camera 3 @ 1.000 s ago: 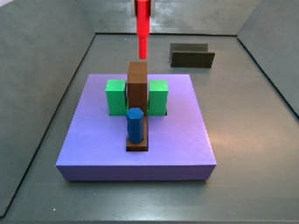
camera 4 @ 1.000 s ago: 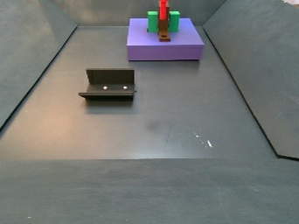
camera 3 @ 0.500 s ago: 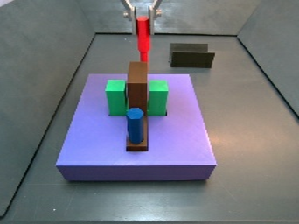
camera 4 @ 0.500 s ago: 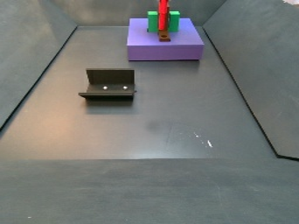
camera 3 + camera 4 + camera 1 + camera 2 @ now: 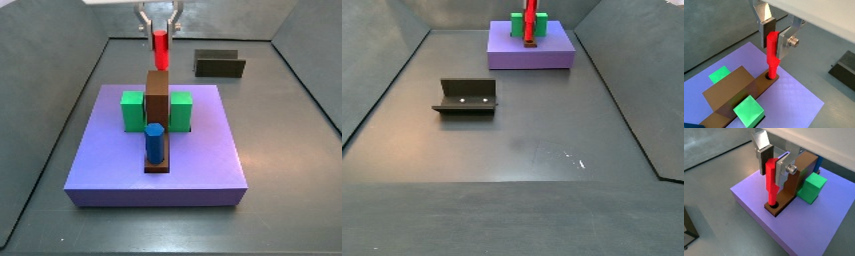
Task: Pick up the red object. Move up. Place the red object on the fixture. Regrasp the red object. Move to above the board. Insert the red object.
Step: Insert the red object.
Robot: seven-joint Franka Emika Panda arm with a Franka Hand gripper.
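Here the tool [image 5: 773, 31] grips the red object [image 5: 772, 56] upright, its lower tip in a hole in the brown strip [image 5: 783, 204] on the board [image 5: 811, 228]. Wrist views show that hole; in one side view the brown slab [image 5: 158, 100] hides it. The fixture [image 5: 466, 97] sits well apart on the grey floor [image 5: 516, 150].

In a side view you lose the lower end of the red object [image 5: 162, 48] behind the brown slab [image 5: 158, 98]. The gripper [image 5: 162, 27] is cut off at 12 o'clock. In the other side view, the board [image 5: 531, 52] is small but still shows the hole.
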